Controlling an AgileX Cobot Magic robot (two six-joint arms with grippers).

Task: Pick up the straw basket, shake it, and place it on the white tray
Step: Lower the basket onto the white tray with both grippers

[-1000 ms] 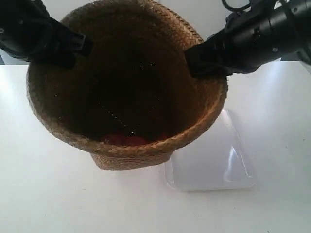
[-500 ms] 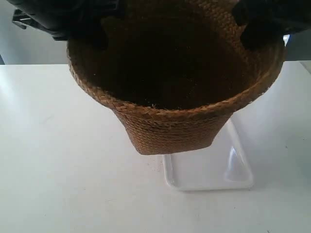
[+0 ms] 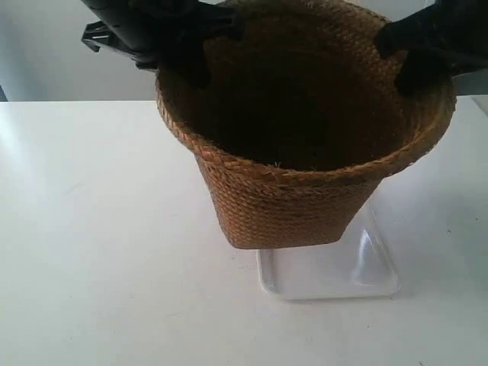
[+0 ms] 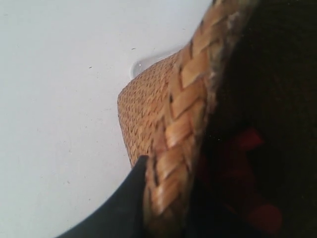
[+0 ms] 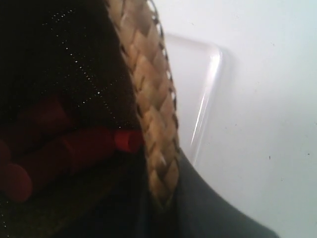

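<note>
Straw basket (image 3: pixel 297 191) is seen mid-frame in the exterior view, mouth up and tipped slightly toward the camera. Its rim-to-base axis runs roughly 12 to 6 o'clock, wide rim at 12, narrower base at 6. The base is placed over the far part of the white tray (image 3: pixel 328 278); contact with the tray cannot be told. The tray's near edge is left showing at 5–6 o'clock from the base, on the white table (image 3: pixel 91 229).

The rim is held at about 10 o'clock by the arm at the exterior view's left (image 3: pixel 152 30) and at about 2 o'clock by the arm at the exterior view's right (image 3: pixel 427 42).

In the left wrist view, the left gripper (image 4: pixel 166 208) is clamped across the braided rim, one dark finger outside, one inside. In the right wrist view, the right gripper (image 5: pixel 163 193) is clamped on the rim the same way.

Red cylindrical items (image 5: pixel 74 148) are seen lying in the dark bottom; exact kind cannot be told.
</note>
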